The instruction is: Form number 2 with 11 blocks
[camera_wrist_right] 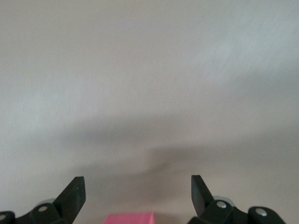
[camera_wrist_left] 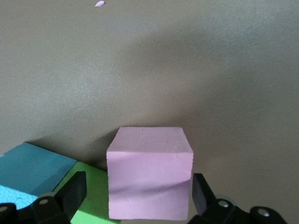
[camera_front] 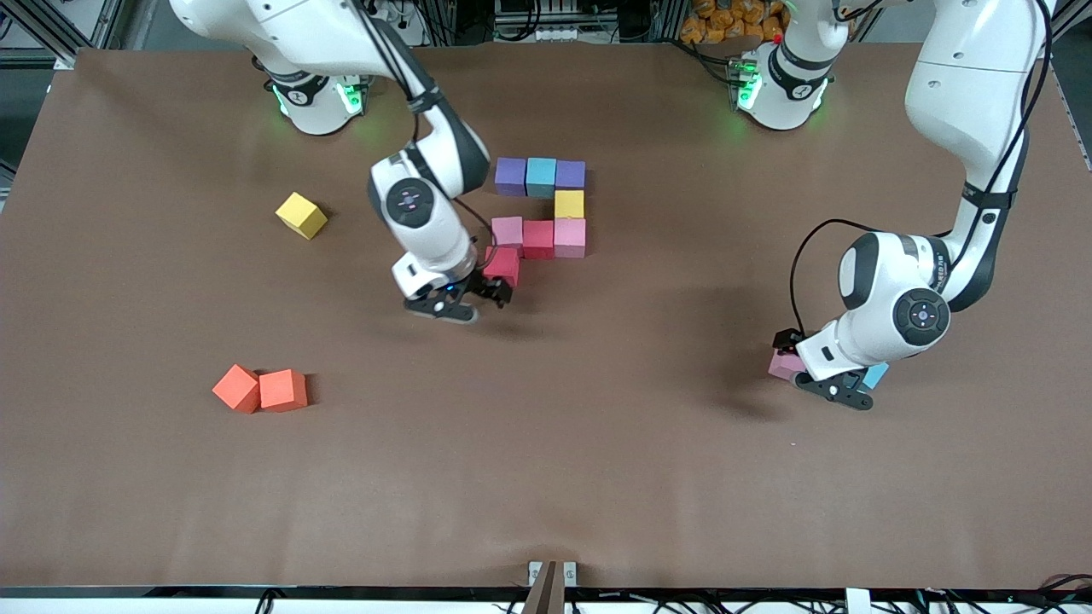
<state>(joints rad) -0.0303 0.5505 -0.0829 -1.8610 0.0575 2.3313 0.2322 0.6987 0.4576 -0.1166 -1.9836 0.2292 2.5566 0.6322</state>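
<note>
The table [camera_front: 597,477] is covered w/ a brown sheet. Two arms are seen.

The right gripper [camera_front: 478,294] is in the air near the crimson block [camera_front: 503,264] on the camera-side corner of the figure; its fingers [camera_wrist_right: 74,193] are spread, and a pink-red top [camera_wrist_right: 128,218] shows between them, not pinched.

The left gripper [camera_front: 819,371] is down at the left arm's end of the table; fingers [camera_wrist_left: 77,189] are spread wide around a pink block [camera_wrist_left: 149,179] – gaps are left each side, so nothing is squeezed. A sky-blue block [camera_wrist_left: 28,170] and a green block [camera_wrist_left: 93,200] lie just beside it.

The partial number 2 [camera_front: 539,213] is counted at 8 blocks: top row purple [camera_front: 510,176], sky-blue [camera_front: 541,176], purple [camera_front: 571,174]; one yellow [camera_front: 569,204] under the last; then a row of pink [camera_front: 508,231], crimson [camera_front: 538,239], pink [camera_front: 570,237]; the crimson one by the gripper makes eight.

Loose blocks – 1 yellow [camera_front: 301,214] and 2 orange [camera_front: 260,389] touching, toward the right arm's end.

Totals seen: purple 2, sky-blue 2, yellow 2, pink 3, crimson 2, orange 2, green 1.
</note>
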